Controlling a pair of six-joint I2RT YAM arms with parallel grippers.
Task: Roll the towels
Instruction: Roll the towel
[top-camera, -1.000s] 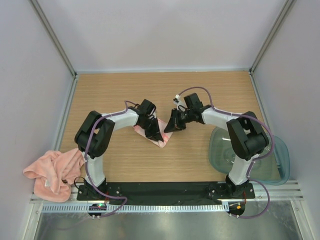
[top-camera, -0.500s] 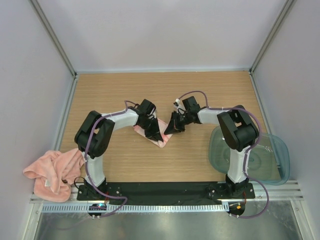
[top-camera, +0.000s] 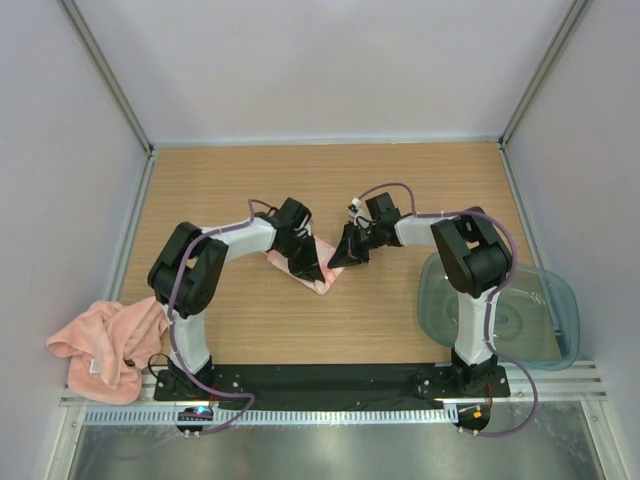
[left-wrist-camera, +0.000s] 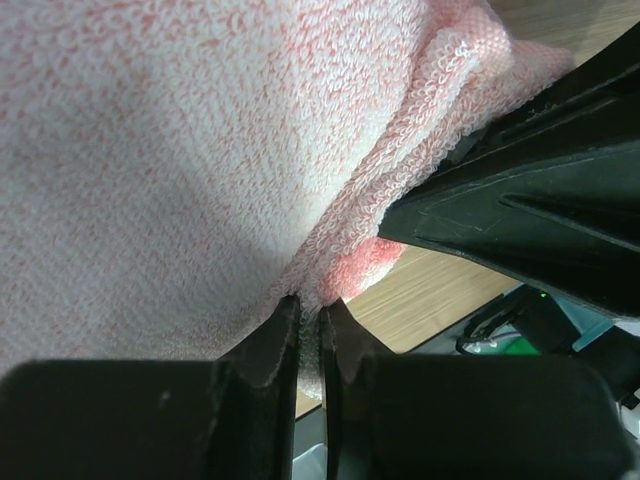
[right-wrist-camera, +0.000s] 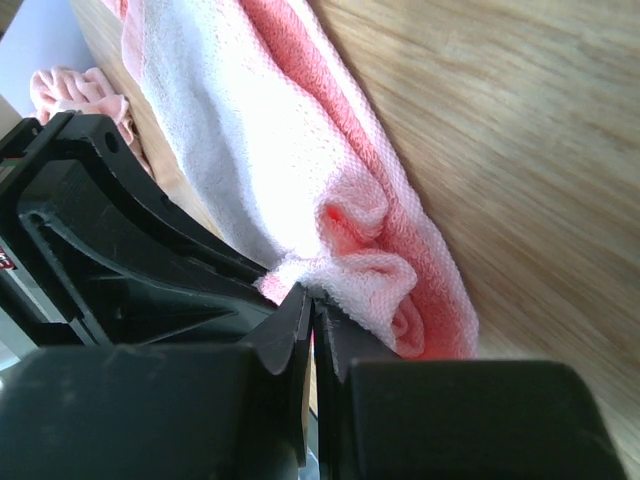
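Moved: the right arm has folded its elbow inward and brought the right gripper (top-camera: 345, 256) down against the centre towel (top-camera: 322, 280), its jaws closing over the last second; the left arm has not shifted.
Meaning: both grippers now pinch the same end of the bundle, so a rolling or tucking move seems ready to begin.
Spare towel (top-camera: 95, 345): salmon-pink terry, crumpled in a loose heap at the table's near left edge, a white label showing; not yet rolled.
Left gripper (left-wrist-camera: 308, 325): black fingers nearly together, only a sliver between the tips, nipping the looped edge of the cloth that drapes over them.
Centre towel: mid-table between the two grippers, a compact folded strip. Pile is short and loopy, bleached pale where light hits, deeper pink in the creases; its end bunches into soft puckered folds.
Right gripper: jaws drawn shut, tips meeting on a thin lip of the bunched end as far as the wrist view shows.
Table (top-camera: 250, 190): wood-grain board, smooth and matt.
Tub (top-camera: 545, 330): translucent grey-green plastic, rounded corners, at the near right, well apart from the towel.
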